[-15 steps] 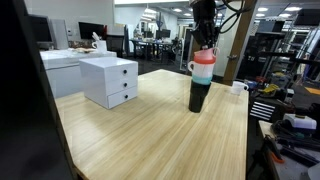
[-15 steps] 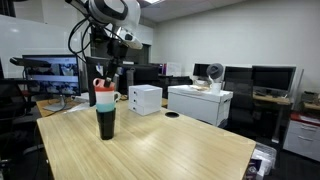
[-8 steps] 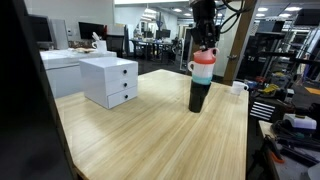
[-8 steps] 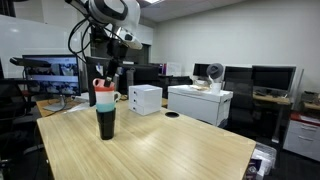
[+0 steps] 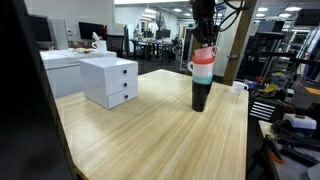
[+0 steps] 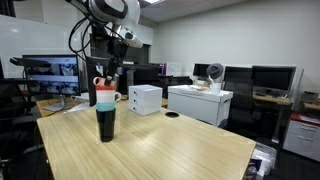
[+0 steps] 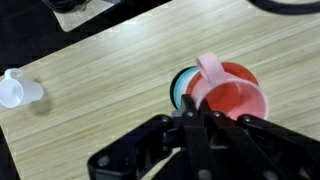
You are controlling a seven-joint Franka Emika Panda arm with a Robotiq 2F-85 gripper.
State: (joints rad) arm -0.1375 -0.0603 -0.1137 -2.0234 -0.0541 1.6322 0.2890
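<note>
Bright, even light comes from ceiling panels (image 5: 152,13) in an exterior view, leaving a soft sheen on the wooden table (image 5: 150,130) and barely any shadow under the stacked cups (image 5: 202,78). A dark, unfocused post (image 5: 25,90) blocks its left edge. The wrist view is soft: the gripper (image 7: 190,118) is a blurred dark mass, perhaps simply too close to focus

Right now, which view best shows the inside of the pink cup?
Wrist view: it looks straight down into the pink cup, showing rim, interior and handle. In both exterior views it shows only its side, atop the cup stack.
</note>
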